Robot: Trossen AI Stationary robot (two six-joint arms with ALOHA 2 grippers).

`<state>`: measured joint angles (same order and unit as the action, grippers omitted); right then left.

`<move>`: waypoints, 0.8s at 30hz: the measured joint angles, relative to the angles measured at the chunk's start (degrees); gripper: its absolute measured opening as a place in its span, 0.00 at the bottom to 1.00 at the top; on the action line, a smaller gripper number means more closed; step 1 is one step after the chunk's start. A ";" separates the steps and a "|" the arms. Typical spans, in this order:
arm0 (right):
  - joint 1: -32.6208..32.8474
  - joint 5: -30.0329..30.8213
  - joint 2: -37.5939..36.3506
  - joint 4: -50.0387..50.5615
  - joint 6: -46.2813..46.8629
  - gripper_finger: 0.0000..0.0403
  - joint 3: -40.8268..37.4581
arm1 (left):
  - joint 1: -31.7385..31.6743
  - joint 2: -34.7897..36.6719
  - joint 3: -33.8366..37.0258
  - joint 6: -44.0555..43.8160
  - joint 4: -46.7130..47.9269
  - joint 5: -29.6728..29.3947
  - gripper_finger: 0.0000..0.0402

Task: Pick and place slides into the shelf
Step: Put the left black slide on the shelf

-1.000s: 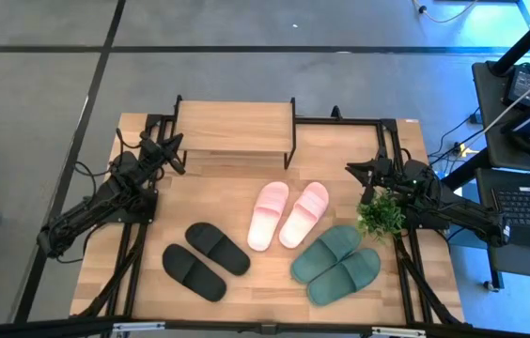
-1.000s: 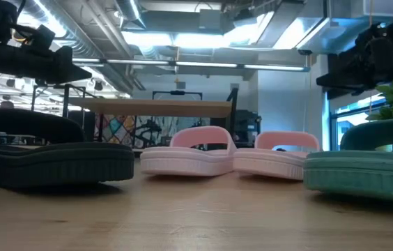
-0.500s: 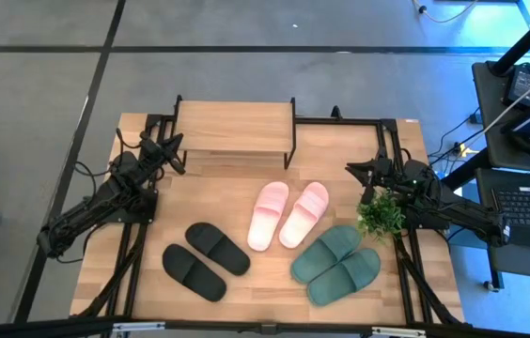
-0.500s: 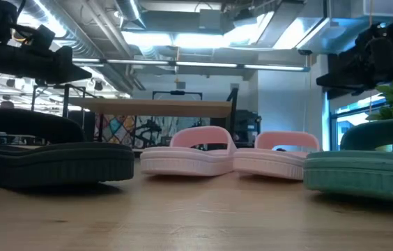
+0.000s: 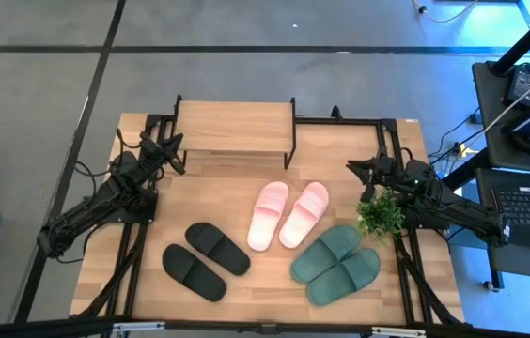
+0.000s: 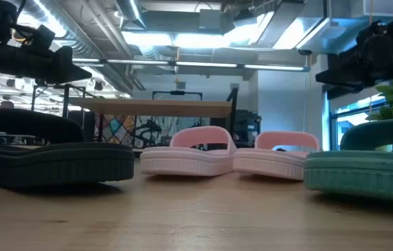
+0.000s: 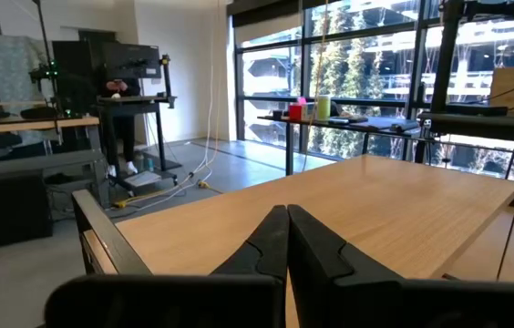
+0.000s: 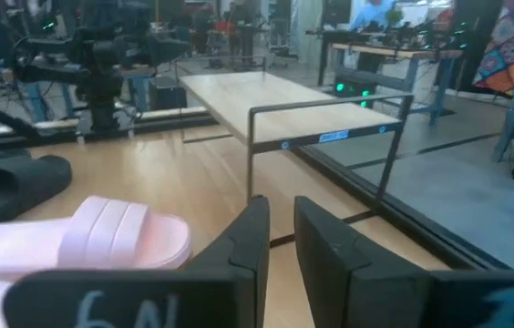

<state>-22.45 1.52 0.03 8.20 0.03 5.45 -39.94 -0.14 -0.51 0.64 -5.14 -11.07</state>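
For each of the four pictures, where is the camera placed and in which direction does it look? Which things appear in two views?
High view: above the table, looking straight down; both dark arms, left hand and right hand.
Low view: at tabletop height, looking level past the pale pink rubber slides; arms overhead.
Left wrist view: behind the left hand's closed fingers, facing the light wood shelf top.
Right wrist view: behind the right hand's slightly parted fingers, facing the shelf and one pink slide.
Shared: shelf, pink slides.

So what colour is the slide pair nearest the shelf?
Pale pink pair, clearest in the high view.
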 joint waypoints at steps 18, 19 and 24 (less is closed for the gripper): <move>0.02 0.79 0.00 -0.25 8.96 0.14 0.00 | 0.00 0.00 0.00 -0.02 -0.01 0.01 0.00; 0.02 0.79 0.00 -0.25 8.88 0.14 0.00 | -0.02 -0.01 0.00 -0.02 -0.01 0.02 0.00; 0.00 0.79 0.01 -0.23 8.72 0.14 0.00 | -0.02 0.00 0.00 -0.02 -0.01 0.01 0.00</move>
<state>-22.45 2.31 0.04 7.97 8.75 5.45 -39.97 -0.14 -0.51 0.62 -5.15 -11.06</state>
